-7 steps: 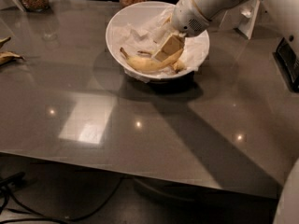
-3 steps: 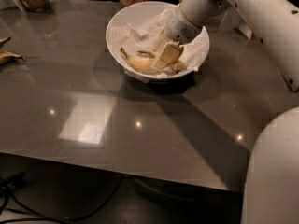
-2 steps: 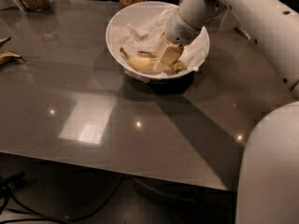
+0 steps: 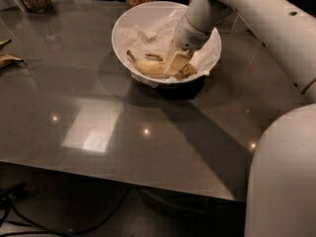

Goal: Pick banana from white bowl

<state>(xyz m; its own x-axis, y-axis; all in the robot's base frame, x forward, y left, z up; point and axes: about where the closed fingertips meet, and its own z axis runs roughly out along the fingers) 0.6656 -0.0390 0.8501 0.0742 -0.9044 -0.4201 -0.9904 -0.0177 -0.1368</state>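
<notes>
Your hand [image 4: 177,62] is on the banana [image 4: 149,68] in the white bowl [image 4: 123,31] by the table's [image 4: 123,132] far edge. I cannot tell if it grips. Squeeze gently and lift straight up.

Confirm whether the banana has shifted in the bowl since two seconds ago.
No. The banana lies at the same spot along the white bowl's near rim, stem end pointing left. The gripper is down inside the bowl at its right end.

The gripper [image 4: 178,62] is seen inside the white bowl [image 4: 120,33] — right against the banana [image 4: 147,68], which is laid on crumpled paper [image 4: 143,36]. The bowl is set on a grey table [image 4: 123,147].
</notes>
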